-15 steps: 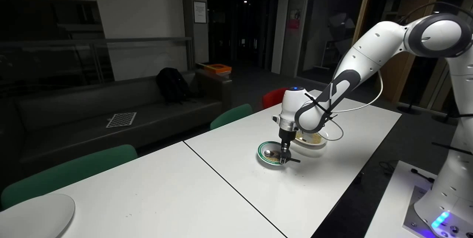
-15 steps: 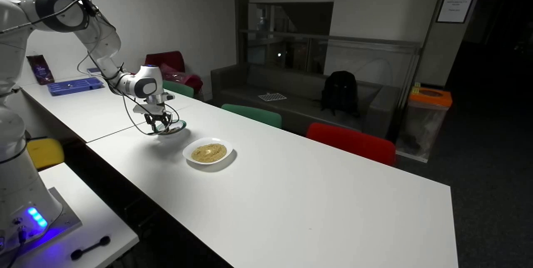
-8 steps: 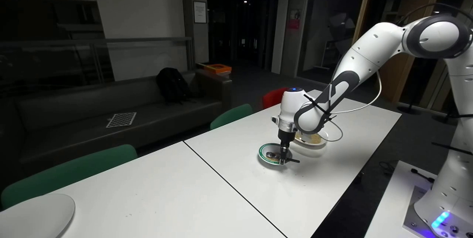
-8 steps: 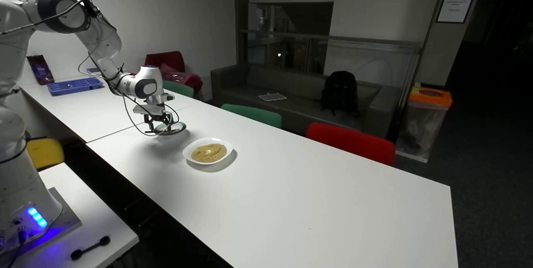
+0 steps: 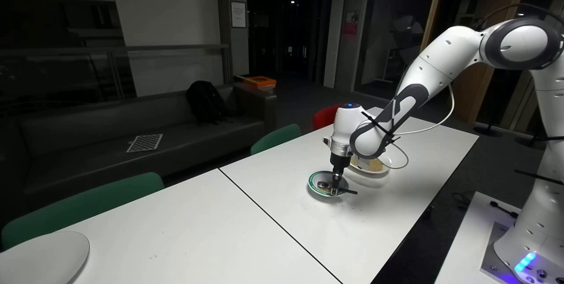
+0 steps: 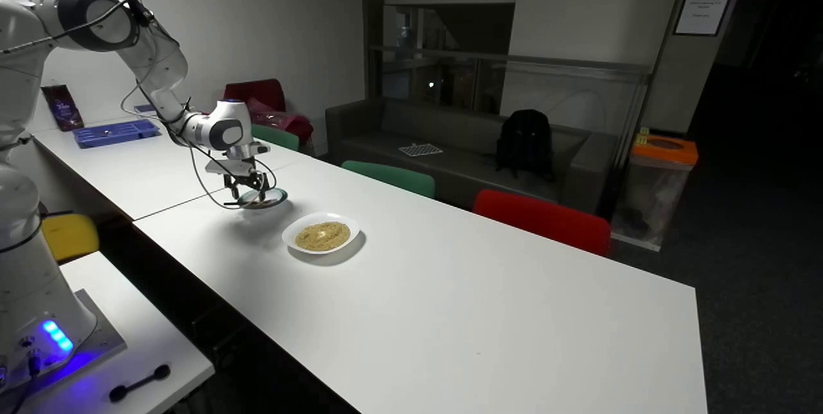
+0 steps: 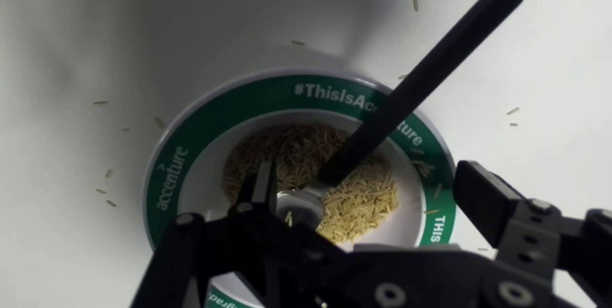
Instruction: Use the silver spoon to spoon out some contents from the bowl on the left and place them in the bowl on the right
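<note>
Low over the counter (image 6: 482, 311), the claw (image 7: 367, 174) was spread wide, its two fingers (image 7: 483, 195) standing well apart above the bowl with the green rim (image 7: 205, 121). In the wrist view one finger reached in over the middle of that bowl, while its partner stood at the rim. The spoon (image 7: 420, 83) lay in the same bowl, its silver end down among the rice (image 7: 356, 207) and its black handle slanting across the rim and out past it. The lower part of the handle ran through the gap between the fingers; whether either finger touched it, I could not tell. Part of the silver end was hidden under a finger, though a grain or two showed in its hollow. Loose grains (image 7: 297, 43) were scattered on the counter around the bowl. Near the green-rimmed bowl, to its right in both exterior views, sat a white bowl (image 6: 289, 234) with a wide tan heap (image 6: 323, 236) inside; in an exterior view the robot arm (image 5: 440, 63) covered part of it. Along the counter's far edge stood a red chair (image 6: 543, 221) and a green chair (image 6: 389, 177), and beyond them a black backpack (image 6: 526, 141) sat on a dark couch (image 6: 443, 117). In an exterior view a blue tray (image 6: 116, 133) lay farther along the counter.
</note>
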Robot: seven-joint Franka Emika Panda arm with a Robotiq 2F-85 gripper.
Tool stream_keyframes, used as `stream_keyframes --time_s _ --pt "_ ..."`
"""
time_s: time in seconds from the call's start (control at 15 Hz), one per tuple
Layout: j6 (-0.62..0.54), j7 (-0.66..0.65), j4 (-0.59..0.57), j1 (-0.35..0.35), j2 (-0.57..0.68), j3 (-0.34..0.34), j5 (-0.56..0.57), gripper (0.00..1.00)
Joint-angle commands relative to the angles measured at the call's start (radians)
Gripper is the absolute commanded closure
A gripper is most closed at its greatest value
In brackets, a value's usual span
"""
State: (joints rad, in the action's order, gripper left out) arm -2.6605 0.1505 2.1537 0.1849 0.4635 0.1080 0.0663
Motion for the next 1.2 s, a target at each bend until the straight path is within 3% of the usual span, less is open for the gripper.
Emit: stream_keyframes --time_s 0.0,0.4,1.13 --pt "0.038 -0.093 -0.001 0.02 -0.049 -0.016 0.03 0.0" --pt "0.07 -0.203 0.046 0.03 -0.134 -0.02 0.028 0.02" --pt "0.063 -0.206 0.157 -0.001 -0.209 0.001 -0.012 0.08"
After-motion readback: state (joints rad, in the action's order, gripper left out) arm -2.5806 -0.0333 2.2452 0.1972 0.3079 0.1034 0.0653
